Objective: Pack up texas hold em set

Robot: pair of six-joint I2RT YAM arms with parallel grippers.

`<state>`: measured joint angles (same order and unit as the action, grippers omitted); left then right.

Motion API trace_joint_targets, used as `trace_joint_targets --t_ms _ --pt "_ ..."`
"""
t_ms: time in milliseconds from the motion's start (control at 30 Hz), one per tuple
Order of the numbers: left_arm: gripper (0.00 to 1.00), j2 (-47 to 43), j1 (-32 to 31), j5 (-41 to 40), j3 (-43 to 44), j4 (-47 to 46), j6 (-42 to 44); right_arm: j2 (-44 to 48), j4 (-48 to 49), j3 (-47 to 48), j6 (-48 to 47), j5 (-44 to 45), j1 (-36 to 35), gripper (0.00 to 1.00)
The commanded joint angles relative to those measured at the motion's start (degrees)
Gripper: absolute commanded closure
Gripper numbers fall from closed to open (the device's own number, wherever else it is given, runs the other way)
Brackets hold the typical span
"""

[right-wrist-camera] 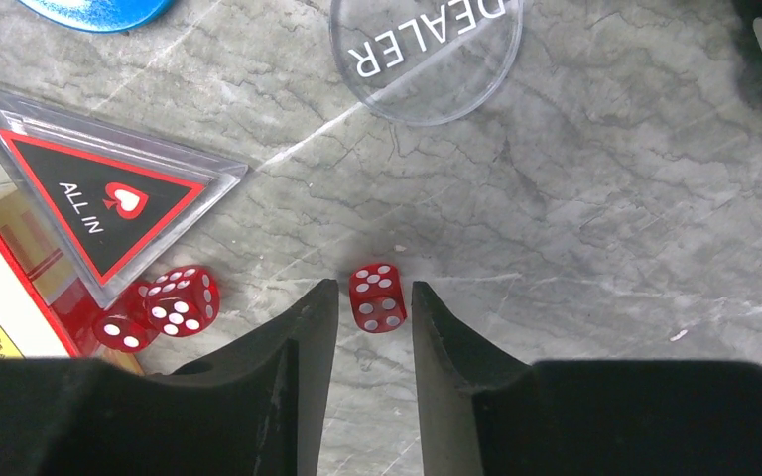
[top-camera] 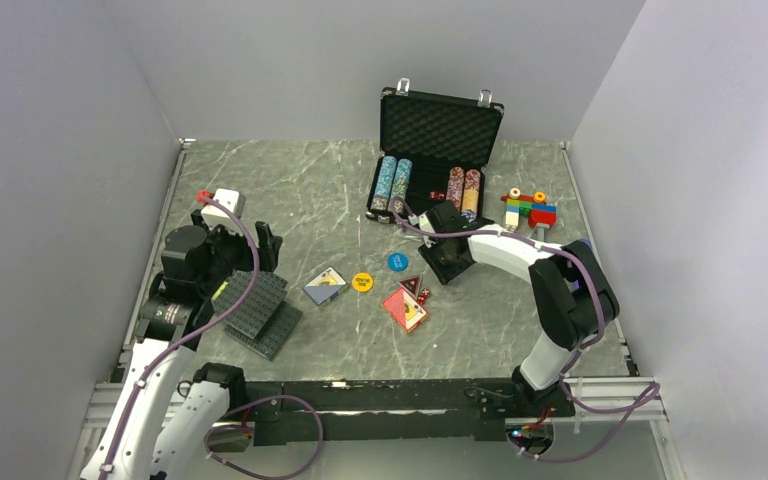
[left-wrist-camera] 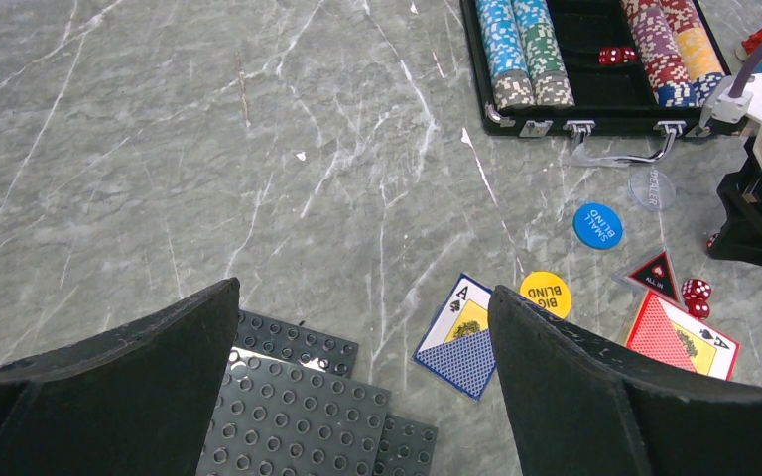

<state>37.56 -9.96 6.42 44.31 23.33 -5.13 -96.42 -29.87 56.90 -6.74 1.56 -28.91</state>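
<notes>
Your table (top-camera: 290, 190) is a grey-green slab patterned like marble, with thin white veins crossing it at all angles. Three plain, matt walls box it in. The back wall (top-camera: 360, 50) rises from the table's far edge, the left wall (top-camera: 50, 200) from its left edge and the right wall (top-camera: 710, 200) from its right edge. The right wall looks paler, and the left one sits in greyer shade. A thin metal strip (top-camera: 167, 230) borders the table's left side. The light is soft and even, and shadows on the table are faint. A small white fleck (left-wrist-camera: 300, 156) lies on the table's surface.
</notes>
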Motion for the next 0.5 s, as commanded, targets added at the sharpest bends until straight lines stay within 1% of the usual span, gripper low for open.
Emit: trace_joint_targets --t_ms 0,300,400,467 --pt "0.01 -0.8 -0.2 0.7 0.2 -2.4 0.6 1.3 0.7 0.8 -1.2 -1.2 0.6 0.64" --pt "0.01 -0.8 -0.2 0.7 0.1 -2.4 0.6 -0.1 -1.4 2.3 0.5 -0.3 0.6 0.78" --pt "0.01 -0.8 -0.2 0.7 0.1 -2.4 0.6 -0.3 -2.3 3.4 2.7 0.4 0.8 0.93" --pt "0.01 -0.8 -0.2 0.7 0.1 -2.4 0.6 -0.3 -3.0 4.5 5.2 1.1 1.1 1.00"
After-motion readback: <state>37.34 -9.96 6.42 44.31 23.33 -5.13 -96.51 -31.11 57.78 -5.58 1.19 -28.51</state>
